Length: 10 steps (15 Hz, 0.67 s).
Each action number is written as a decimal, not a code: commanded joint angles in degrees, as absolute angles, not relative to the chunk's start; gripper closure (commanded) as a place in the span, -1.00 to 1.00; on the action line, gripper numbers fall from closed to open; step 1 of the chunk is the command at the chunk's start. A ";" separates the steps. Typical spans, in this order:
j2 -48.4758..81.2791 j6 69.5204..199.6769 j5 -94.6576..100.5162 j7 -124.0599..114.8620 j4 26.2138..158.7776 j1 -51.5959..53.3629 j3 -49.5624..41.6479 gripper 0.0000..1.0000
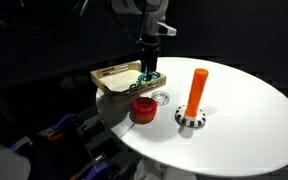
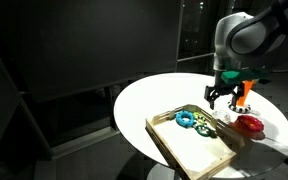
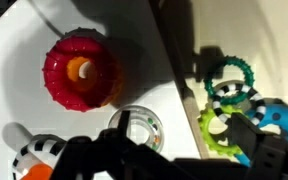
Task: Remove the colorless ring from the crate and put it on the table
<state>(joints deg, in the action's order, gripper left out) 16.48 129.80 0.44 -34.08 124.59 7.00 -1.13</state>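
Note:
The colorless ring [image 3: 136,130] lies flat on the white table [image 3: 24,110], just outside the crate's wooden wall [image 3: 174,70]. It is transparent with small coloured beads inside. It also shows in an exterior view [image 1: 162,97], between the red ring and the crate [image 1: 112,76]. My gripper [image 3: 184,132] is open and empty. It hangs low over the crate's wall, with one finger by the colorless ring and the other over the crate's rings. It shows in both exterior views [image 1: 150,78] [image 2: 221,96].
A red ring [image 3: 79,72] sits on the table near the colorless one. An orange peg on a striped base [image 1: 194,100] stands close by. In the crate [image 2: 189,145] lie teal [image 3: 229,72], striped [image 3: 227,95], green [image 3: 216,128] and blue [image 3: 281,115] rings.

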 commanded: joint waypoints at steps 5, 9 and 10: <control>7.97 118.48 -5.58 -20.80 125.27 6.86 3.22 -1.00; 2.98 118.25 -3.20 -22.32 126.59 8.02 4.50 -1.00; 1.62 118.65 -2.37 -22.96 127.03 8.33 4.83 -1.00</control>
<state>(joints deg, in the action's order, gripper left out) 6.58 118.96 -4.30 -22.19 124.73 7.87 4.01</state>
